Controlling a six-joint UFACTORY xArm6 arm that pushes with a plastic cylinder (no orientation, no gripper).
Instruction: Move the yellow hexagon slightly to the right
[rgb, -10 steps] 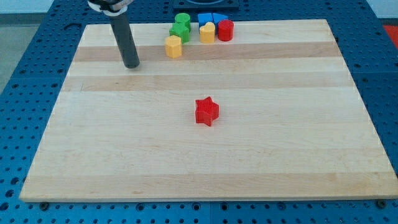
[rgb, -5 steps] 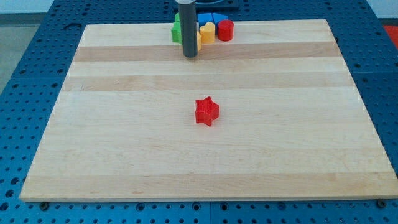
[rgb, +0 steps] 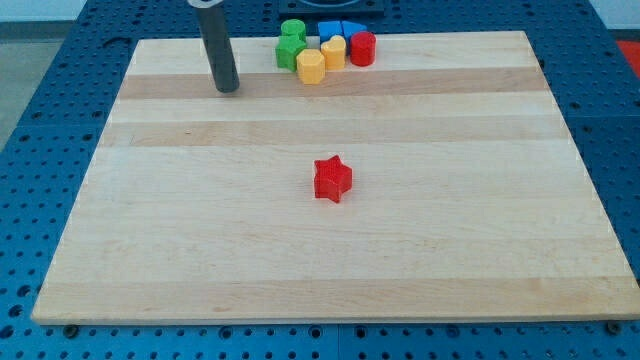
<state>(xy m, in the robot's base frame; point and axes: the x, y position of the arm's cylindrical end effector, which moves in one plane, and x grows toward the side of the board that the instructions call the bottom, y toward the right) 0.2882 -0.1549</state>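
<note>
The yellow hexagon sits near the board's top edge, touching the green block on its upper left and close beside a second yellow block on its upper right. My tip rests on the board well to the left of the hexagon, apart from every block. The rod rises out of the view's top.
A red cylinder and blue blocks complete the cluster at the top edge. A red star lies alone near the board's middle. The wooden board sits on a blue perforated table.
The yellow hexagon has shifted right, from in front of the green block to beside the other yellow block. My tip swept right to it, then drew back to the left.
</note>
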